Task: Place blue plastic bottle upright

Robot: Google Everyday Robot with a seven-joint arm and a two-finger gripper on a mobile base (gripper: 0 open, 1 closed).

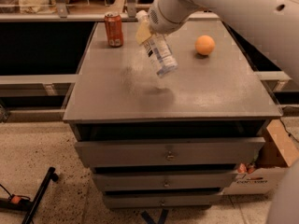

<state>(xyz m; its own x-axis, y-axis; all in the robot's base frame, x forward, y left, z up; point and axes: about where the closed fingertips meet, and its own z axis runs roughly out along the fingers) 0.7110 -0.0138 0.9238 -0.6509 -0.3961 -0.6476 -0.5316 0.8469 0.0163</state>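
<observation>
The blue plastic bottle (160,55) is a clear bottle with a pale label. It hangs tilted above the grey table (210,92), its base down to the right and its white cap (140,15) up to the left. My gripper (145,28) is at the end of the white arm that comes in from the upper right. It is shut on the bottle's upper part and holds it off the table. The bottle's shadow falls on the table just below it.
A red soda can (113,29) stands upright at the table's back left. An orange (205,45) lies at the back right. Drawers (168,154) sit below the tabletop. A cardboard box (275,150) is on the floor at the right and a black tool (38,195) at the left.
</observation>
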